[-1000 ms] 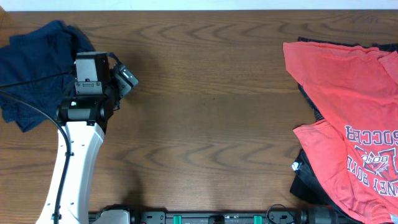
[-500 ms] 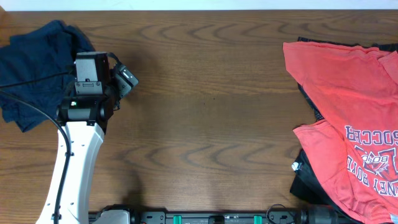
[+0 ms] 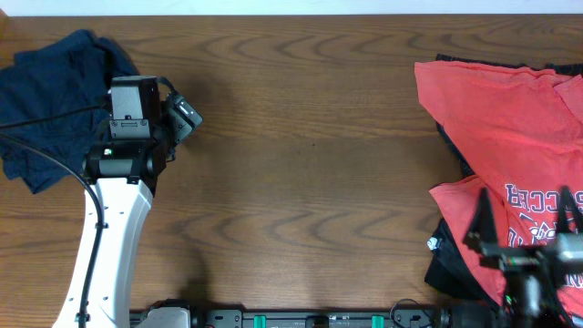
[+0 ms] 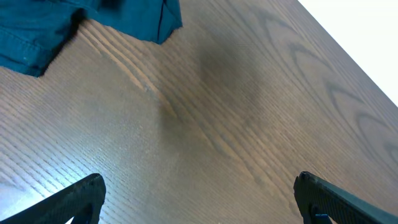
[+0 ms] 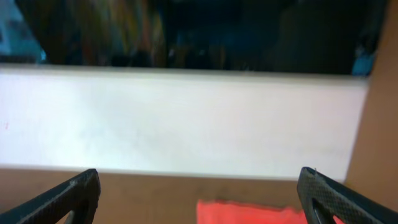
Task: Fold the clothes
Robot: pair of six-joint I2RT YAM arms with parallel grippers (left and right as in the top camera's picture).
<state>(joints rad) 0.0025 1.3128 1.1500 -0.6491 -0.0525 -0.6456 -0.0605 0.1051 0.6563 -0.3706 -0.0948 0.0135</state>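
Observation:
A crumpled dark navy shirt [image 3: 50, 100] lies at the table's far left corner; its edge shows in the left wrist view as navy cloth [image 4: 62, 25]. A coral-red shirt [image 3: 510, 118] with white lettering is spread at the right, over a dark shirt [image 3: 446, 269]. My left gripper [image 4: 199, 182] hangs open over bare wood just right of the navy shirt, holding nothing. My right gripper [image 3: 524, 217] is open above the red shirt's printed part, fingers pointing to the far edge. In the right wrist view the right gripper [image 5: 199, 175] is empty, with red cloth [image 5: 249, 213] below it.
The left arm [image 3: 105, 228] rises from the front edge up the left side. A small white tag [image 3: 434, 243] sticks out beside the dark shirt. A white wall [image 5: 186, 118] stands beyond the table's far edge. Bare wood [image 3: 310, 155] separates the two piles.
My right gripper has come into the overhead view at the bottom right, over the red shirt. The left arm and both piles have not moved.

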